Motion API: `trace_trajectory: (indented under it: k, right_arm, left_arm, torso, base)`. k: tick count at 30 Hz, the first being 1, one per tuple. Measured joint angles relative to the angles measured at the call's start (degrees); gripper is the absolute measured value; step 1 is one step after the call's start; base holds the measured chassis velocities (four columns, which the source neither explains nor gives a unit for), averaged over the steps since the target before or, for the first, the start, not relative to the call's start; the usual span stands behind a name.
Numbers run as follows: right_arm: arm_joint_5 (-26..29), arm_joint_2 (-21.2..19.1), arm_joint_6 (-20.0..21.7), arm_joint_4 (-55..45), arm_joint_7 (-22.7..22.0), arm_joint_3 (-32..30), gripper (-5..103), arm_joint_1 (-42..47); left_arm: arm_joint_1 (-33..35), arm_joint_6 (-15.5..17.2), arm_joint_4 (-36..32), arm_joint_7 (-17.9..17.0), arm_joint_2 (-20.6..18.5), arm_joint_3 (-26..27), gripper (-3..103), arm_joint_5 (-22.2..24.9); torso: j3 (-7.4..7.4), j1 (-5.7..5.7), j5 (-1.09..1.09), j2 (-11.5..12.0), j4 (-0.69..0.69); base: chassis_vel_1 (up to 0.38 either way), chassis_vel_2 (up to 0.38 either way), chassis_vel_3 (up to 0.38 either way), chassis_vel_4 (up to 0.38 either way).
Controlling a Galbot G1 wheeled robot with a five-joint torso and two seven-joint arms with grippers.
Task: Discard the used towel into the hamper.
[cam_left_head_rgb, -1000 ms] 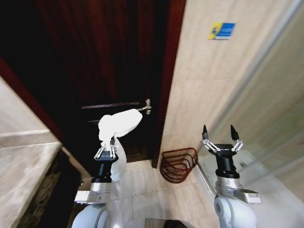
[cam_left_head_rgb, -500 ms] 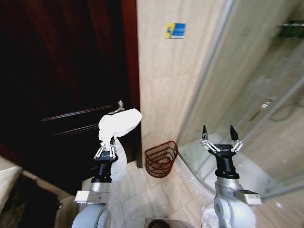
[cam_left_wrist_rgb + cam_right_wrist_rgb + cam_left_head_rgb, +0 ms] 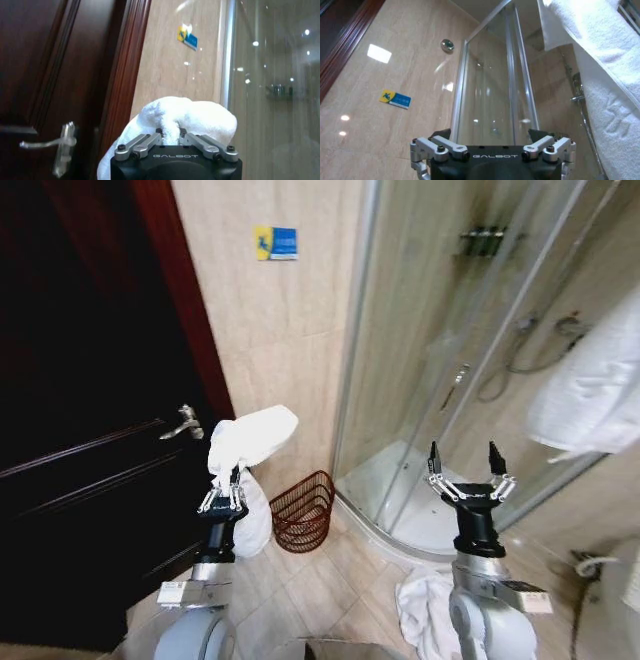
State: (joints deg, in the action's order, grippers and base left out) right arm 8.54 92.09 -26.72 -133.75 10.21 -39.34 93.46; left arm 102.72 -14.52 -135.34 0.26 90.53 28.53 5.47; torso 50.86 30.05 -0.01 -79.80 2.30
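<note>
- At the far left stands a dark wooden door (image 3: 90,430) with a metal lever handle (image 3: 185,423), its reddish frame running up beside the tiled wall.
- The left gripper (image 3: 223,498) is held upright in front of the door's edge, fingers pressed together on the white towel (image 3: 250,442).
- The towel bunches above the fingertips, its long axis tilting up toward the right, and a fold hangs down beside the wrist.
- In the left wrist view the towel (image 3: 185,116) bulges over the closed left gripper (image 3: 170,135).
- The hamper (image 3: 304,511) sits on the floor just right of the left gripper and lower, against the tiled wall beside the shower's glass edge, tipped so that its open mouth faces partly toward the robot.
- The towel is apart from the hamper, above and to its left.
- A blue and yellow sticker (image 3: 276,243) is on the wall above.
- The right gripper (image 3: 464,462) points upward before the glass shower enclosure (image 3: 450,360), fingers spread wide and holding nothing.
- Another white towel (image 3: 590,395) hangs at the far right.
</note>
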Motion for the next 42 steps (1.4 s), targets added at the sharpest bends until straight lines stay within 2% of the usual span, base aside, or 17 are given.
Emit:
trace_trajectory:
  k: [5, 12, 28, 37, 42]
  right_arm:
    - [-1.09, 0.03, 1.11, -0.59, -1.11, -0.05, 100, 0.93]
    - [-1.05, 0.04, 1.78, -0.83, -2.13, -0.29, 100, 0.85]
    - [-0.23, 0.03, 1.06, -1.52, -0.78, 0.1, 100, 1.36]
    - [-0.22, 0.04, 0.77, -1.61, -0.87, 0.08, 100, 1.48]
    - [-0.36, 0.05, -0.4, -1.23, -1.41, 0.0, 100, 1.28]
  left_arm:
    - [-1.44, -0.45, 4.15, 1.0, -1.19, 0.08, 8, 1.0]
    - [-2.46, -1.13, 7.22, 1.37, -0.65, -0.51, 8, 0.99]
    - [-2.11, -2.57, 7.91, 2.18, -0.11, -0.89, 8, 0.55]
    - [-2.32, -2.57, 8.02, 2.17, -0.34, -0.78, 8, 0.61]
    - [-3.32, -1.44, 10.27, 3.09, -1.98, -0.79, 8, 2.07]
  torso:
    - [0.0, 0.0, -0.01, 0.0, -0.02]
    - [0.0, 0.0, 0.0, 0.0, -0.01]
    - [0.0, 0.0, 0.01, 0.0, -0.02]
    - [0.0, 0.01, 0.01, 0.0, -0.02]
    - [0.01, 0.03, 0.01, 0.01, 0.0]
  base:
    - [0.0, 0.0, 0.0, 0.0]
    - [0.0, 0.0, 0.0, 0.0]
    - [-0.022, 0.021, 0.023, -0.026]
    - [-0.101, 0.097, 0.099, -0.094]
    - [-0.057, 0.044, 0.043, -0.052]
